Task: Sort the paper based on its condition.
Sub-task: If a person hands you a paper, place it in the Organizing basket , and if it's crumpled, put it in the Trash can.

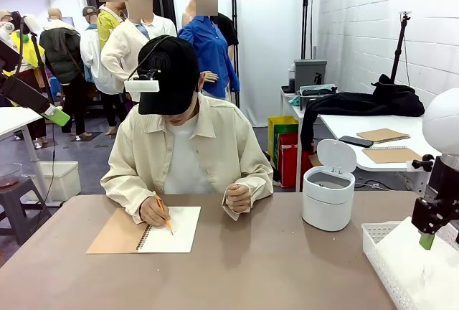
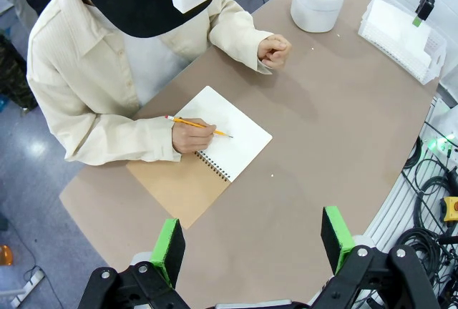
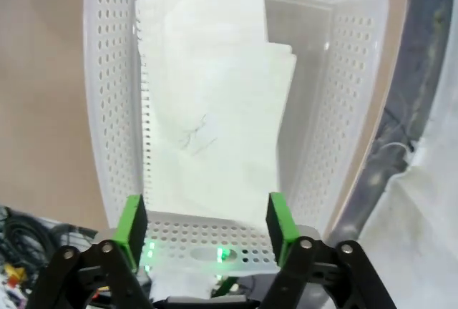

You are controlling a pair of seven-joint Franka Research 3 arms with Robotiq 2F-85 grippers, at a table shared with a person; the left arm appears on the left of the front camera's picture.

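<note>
While the right gripper (image 3: 204,227) hovers above the white perforated plastic basket (image 3: 107,109) at the tabletop's right edge, its jaws stand wide and hold nothing. Beneath them, white paper sheets (image 3: 215,116) lie in the basket, the top one faintly scribbled with a torn perforated edge. The left gripper (image 2: 254,241) also stands wide, empty.

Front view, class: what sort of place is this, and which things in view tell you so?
Probably a robot test or demo space, not a classroom: a robot gripper hangs over a basket on the table, a person wears a head camera, and a tripod stands behind.
</note>
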